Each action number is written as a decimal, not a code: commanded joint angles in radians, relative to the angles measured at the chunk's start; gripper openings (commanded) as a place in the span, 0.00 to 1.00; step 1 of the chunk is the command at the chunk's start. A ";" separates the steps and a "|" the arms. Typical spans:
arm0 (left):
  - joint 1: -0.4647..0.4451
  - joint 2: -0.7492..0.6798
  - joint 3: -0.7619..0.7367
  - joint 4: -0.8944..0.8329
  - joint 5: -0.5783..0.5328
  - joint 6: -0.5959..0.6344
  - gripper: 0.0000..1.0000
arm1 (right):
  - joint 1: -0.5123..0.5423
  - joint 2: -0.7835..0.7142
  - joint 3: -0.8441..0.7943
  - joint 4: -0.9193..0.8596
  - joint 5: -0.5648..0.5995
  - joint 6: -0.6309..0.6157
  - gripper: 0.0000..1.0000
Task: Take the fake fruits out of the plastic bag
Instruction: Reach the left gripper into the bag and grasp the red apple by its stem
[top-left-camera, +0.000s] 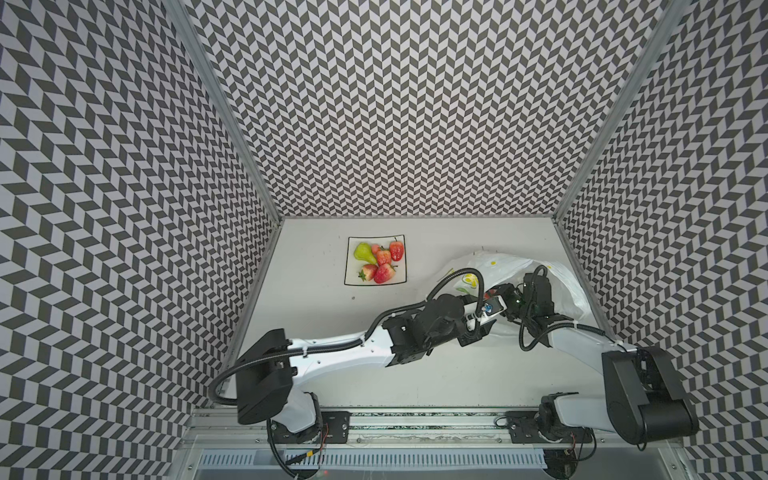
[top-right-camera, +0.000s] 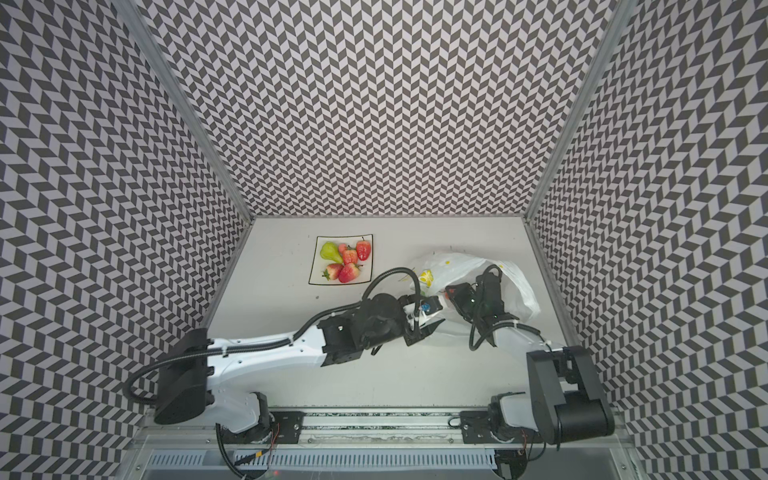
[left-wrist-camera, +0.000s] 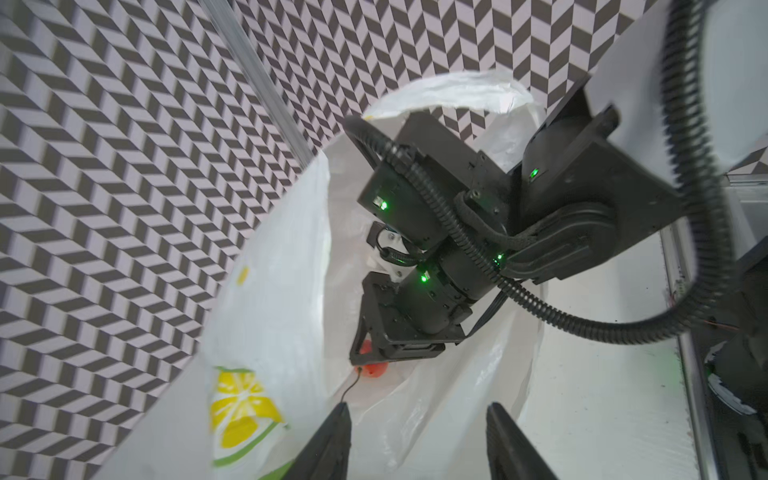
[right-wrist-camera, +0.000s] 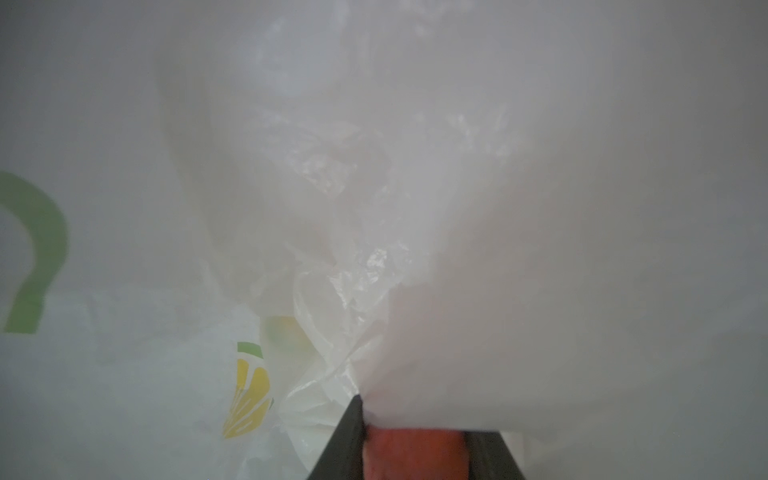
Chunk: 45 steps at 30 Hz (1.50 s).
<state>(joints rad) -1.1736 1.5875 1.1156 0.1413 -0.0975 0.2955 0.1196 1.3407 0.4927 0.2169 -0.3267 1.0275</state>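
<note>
One cherry (left-wrist-camera: 374, 369) sits clamped between the jaws of the right gripper (left-wrist-camera: 386, 353), deep inside the plastic bag (top-left-camera: 511, 266). The left gripper (left-wrist-camera: 419, 409) hovers at the bag's mouth, jaws apart. Well clear of the bag, a pear (top-left-camera: 365, 252) and strawberries (top-left-camera: 384, 273) lie on the square plate (top-left-camera: 353, 279).

**Supervisor:** Lighting status?

**Operator:** I read bright, even, diffuse light in both top views; only soft shadows lie on the table (top-left-camera: 415, 374). The wall (top-left-camera: 104, 208) pattern stretches toward the frame edges.

**Supervisor:** Wrist views?

**Operator:** In my right wrist view the plastic bag (right-wrist-camera: 540, 208) is hazy, the cherry (right-wrist-camera: 415, 453) blurred. Left wrist: sharp centre, cable (left-wrist-camera: 702, 166) smeared.
</note>
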 joint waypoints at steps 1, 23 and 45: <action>0.034 0.087 0.073 0.056 0.086 0.046 0.46 | 0.003 -0.018 -0.007 0.043 -0.002 0.023 0.27; 0.216 0.327 0.089 0.139 0.134 0.173 0.35 | 0.003 -0.119 0.040 -0.114 -0.079 -0.056 0.28; 0.200 0.410 0.148 0.116 0.103 0.187 0.27 | 0.003 -0.135 0.044 -0.114 -0.102 -0.045 0.28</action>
<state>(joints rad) -0.9642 1.9991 1.2388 0.2592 0.0177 0.4595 0.1204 1.2266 0.5117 0.0780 -0.4187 0.9771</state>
